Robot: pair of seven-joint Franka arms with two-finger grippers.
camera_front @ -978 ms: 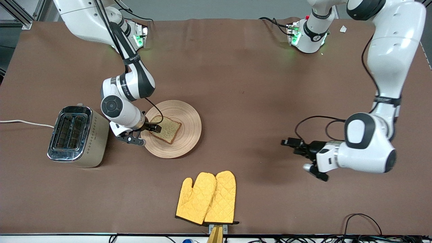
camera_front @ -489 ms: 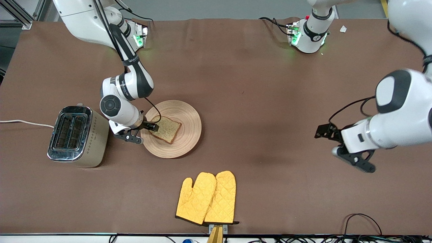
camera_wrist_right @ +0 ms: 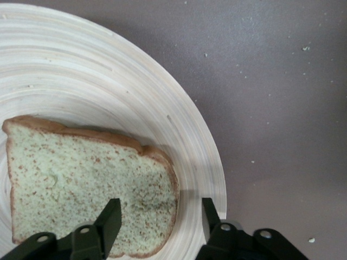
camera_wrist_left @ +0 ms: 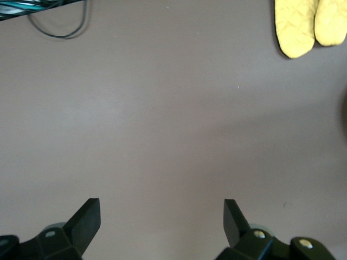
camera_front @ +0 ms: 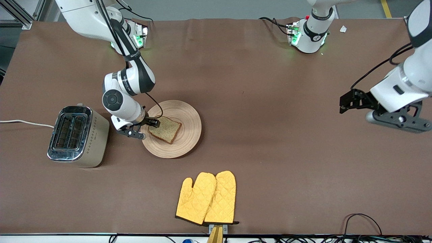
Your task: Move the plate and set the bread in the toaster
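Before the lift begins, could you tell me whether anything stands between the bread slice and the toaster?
Nothing visible does. The square speckled brown bread slice lies on the round pale wooden plate, with the right gripper straddling its edge. Only bare brown table lies between plate and the cream-and-chrome toaster.

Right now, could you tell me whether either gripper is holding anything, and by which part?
Nothing is held yet. The right gripper straddles the crust edge of the bread on the plate, jaws not closed on it. The left gripper is open over bare table.

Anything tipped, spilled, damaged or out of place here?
Nothing stands out: the bread lies flat on the plate, the toaster stands upright, and the yellow oven mitts lie flat near the table edge.
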